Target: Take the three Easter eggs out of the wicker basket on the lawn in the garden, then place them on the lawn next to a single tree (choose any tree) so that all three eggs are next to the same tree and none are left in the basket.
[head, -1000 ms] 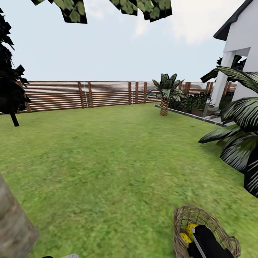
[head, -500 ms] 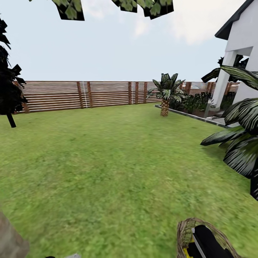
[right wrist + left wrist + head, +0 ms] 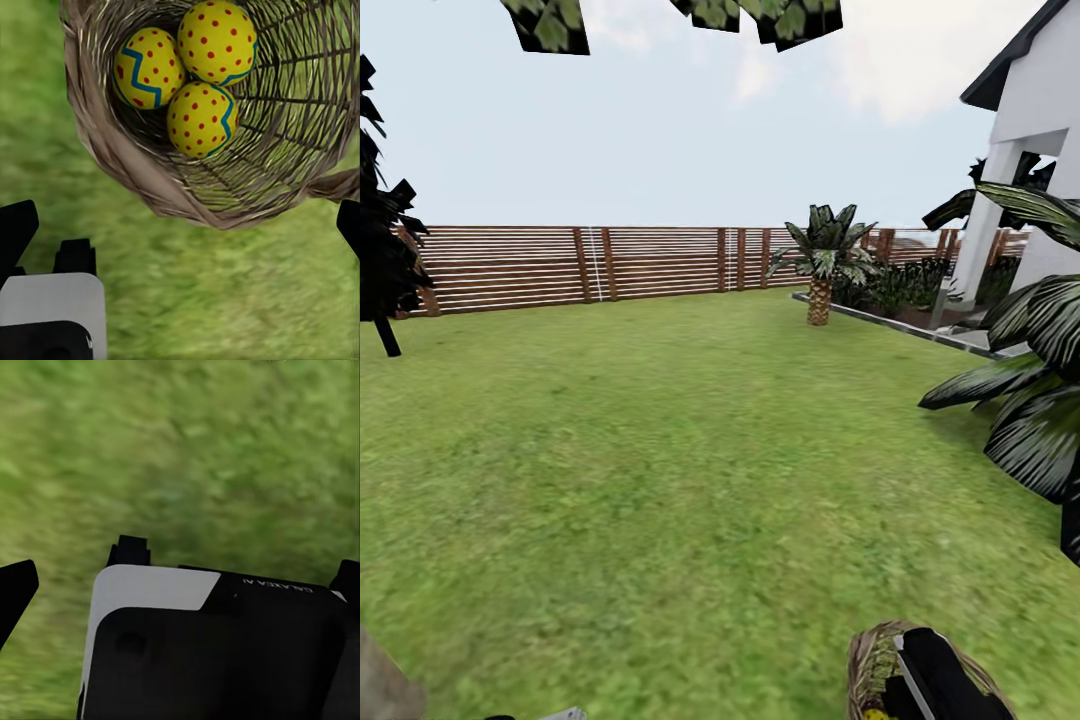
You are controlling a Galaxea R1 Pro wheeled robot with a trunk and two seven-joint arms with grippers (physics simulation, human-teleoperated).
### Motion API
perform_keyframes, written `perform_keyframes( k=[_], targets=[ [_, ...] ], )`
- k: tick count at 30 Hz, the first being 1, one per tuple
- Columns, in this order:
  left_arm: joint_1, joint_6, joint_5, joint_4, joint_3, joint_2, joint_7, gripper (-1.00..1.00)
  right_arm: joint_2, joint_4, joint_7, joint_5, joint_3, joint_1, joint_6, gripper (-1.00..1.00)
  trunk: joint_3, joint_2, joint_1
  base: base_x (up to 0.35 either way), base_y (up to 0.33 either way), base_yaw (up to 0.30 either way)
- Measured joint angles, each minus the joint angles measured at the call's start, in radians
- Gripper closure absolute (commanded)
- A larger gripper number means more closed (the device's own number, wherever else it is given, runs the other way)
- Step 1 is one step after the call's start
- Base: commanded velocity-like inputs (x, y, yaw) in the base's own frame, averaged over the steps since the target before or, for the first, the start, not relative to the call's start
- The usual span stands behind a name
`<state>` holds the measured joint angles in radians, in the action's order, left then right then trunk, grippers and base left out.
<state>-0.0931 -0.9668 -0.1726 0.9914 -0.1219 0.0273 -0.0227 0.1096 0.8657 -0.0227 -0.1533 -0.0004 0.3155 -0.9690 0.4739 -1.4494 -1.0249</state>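
Note:
The wicker basket [image 3: 135, 161] lies close under my right gripper [image 3: 180, 225], which is open with its dark fingertips [image 3: 15, 229] spread wide on the near side of the rim. Three yellow Easter eggs sit together inside: each with a blue zigzag [image 3: 148, 67] and red dots [image 3: 217, 41]. In the head view the basket [image 3: 875, 660] is at the bottom right, mostly covered by my right arm [image 3: 935, 685]. My left gripper [image 3: 184, 585] is open over bare lawn [image 3: 187, 450]. The tree trunk [image 3: 375, 685] shows at the bottom left corner.
Wide green lawn [image 3: 660, 460] runs to a brown slat fence [image 3: 610, 262]. A small palm [image 3: 820, 270] stands at the back right, and big palm fronds [image 3: 1030, 400] and the white house [image 3: 1040, 150] are at the right. A black-leaved tree [image 3: 385, 250] stands at the left.
The head view has shifted, so the basket and the trunk sit lower at the picture's edge. The camera moved. My right arm stays over the basket.

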Motion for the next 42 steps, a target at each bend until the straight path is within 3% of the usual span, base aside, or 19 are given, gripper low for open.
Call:
perform_keyframes(
  k=[7, 23, 31, 42],
  targets=[
    [0.0, 0.0, 0.0, 0.002, -0.001, -0.004, -0.001, -1.0, -0.003, -0.002, -0.002, -0.001, 0.044, 0.0, 0.001, -1.0, 0.0, 0.0, 0.0, 0.025, -0.061, 0.242],
    [0.0, 0.0, 0.0, 0.001, -0.001, -0.005, -0.001, -1.0, -0.018, -0.027, -0.002, -0.001, 0.056, 0.0, 0.002, -1.0, 0.0, 0.0, 0.0, 0.0, -0.001, 0.278],
    [0.0, 0.002, -0.001, 0.0, 0.0, -0.008, -0.001, -1.0, -0.017, -0.027, 0.0, 0.0, 0.056, 0.0, 0.001, -1.0, 0.0, 0.0, 0.0, 0.134, -0.113, 0.036],
    [0.0, 0.003, 0.001, 0.0, -0.001, -0.034, -0.004, -1.0, -0.015, -0.023, 0.0, 0.002, 0.055, 0.0, 0.001, -1.0, 0.0, 0.0, 0.0, 0.077, -0.068, 0.0]
  ],
)
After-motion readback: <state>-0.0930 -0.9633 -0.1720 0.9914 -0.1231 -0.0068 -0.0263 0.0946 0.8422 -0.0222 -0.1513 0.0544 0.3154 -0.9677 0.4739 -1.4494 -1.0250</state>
